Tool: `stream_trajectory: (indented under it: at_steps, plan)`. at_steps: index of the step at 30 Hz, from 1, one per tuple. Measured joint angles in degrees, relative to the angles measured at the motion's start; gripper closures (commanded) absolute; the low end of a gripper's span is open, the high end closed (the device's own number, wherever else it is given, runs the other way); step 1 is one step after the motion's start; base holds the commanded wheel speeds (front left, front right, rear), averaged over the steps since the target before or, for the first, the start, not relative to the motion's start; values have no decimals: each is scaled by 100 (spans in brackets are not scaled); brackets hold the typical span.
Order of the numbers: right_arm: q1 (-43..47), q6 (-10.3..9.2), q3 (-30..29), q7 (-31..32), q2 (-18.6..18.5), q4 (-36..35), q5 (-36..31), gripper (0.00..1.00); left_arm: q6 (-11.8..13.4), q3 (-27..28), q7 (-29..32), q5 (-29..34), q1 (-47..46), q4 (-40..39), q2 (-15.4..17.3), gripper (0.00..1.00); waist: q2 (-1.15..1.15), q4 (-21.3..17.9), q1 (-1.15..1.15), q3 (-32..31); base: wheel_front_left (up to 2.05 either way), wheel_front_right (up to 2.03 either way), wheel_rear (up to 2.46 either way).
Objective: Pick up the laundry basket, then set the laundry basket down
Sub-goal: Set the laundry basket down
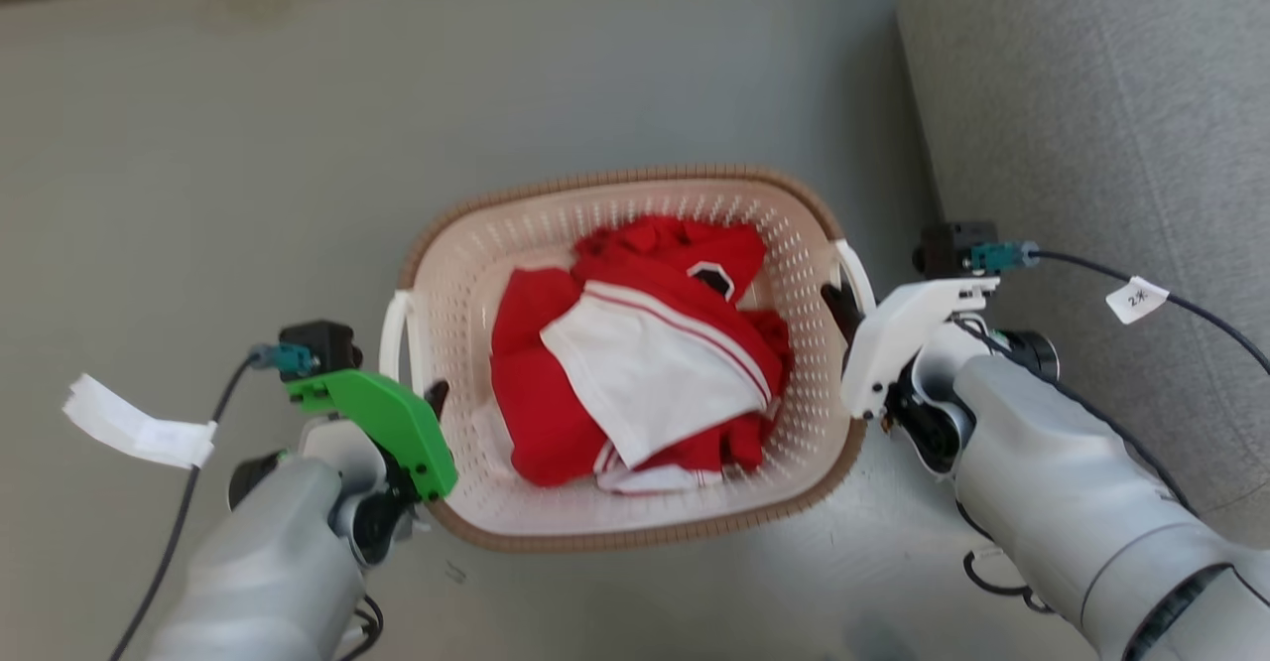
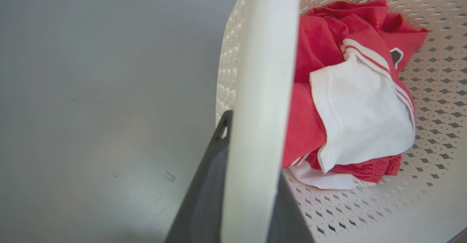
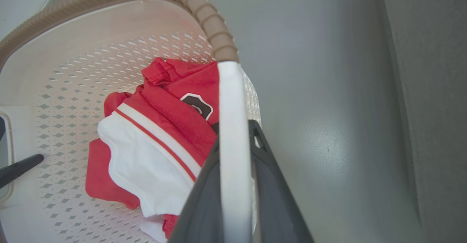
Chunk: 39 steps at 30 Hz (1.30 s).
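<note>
The laundry basket [image 1: 615, 181], cream and perforated with a brown woven-look rim, sits in the middle of the head view above the grey floor. Red and white clothes [image 1: 635, 353] lie heaped inside it. My left gripper [image 1: 433, 401], under a green cover, is shut on the basket's left white handle [image 2: 262, 89], with one dark finger on each side of it. My right gripper [image 1: 843, 312], under a white cover, is shut on the right white handle [image 3: 231, 126] in the same way. I cannot tell whether the basket's base touches the floor.
A grey upholstered piece of furniture [image 1: 1091, 95] rises close to the right of the basket and my right arm. Cables with white tags [image 1: 1138, 299] hang from both wrists. Open grey floor [image 1: 198, 145] lies to the left and beyond the basket.
</note>
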Motion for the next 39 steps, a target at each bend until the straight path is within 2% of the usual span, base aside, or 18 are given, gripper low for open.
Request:
stream_trajectory:
  at_steps: [21, 39]
  plan:
    - [-727, 1, -20, -635, 51, 11, -182, 100, -1, -25, -606, 193, -774, -198, 247, 100, 0, -67, 0, 1666, 0, 0, 0]
    - [-998, 51, -279, -805, 75, 36, -216, 100, -1, -30, -976, 188, -1079, -210, 279, 100, 0, -52, 0, 2370, 0, 0, 0]
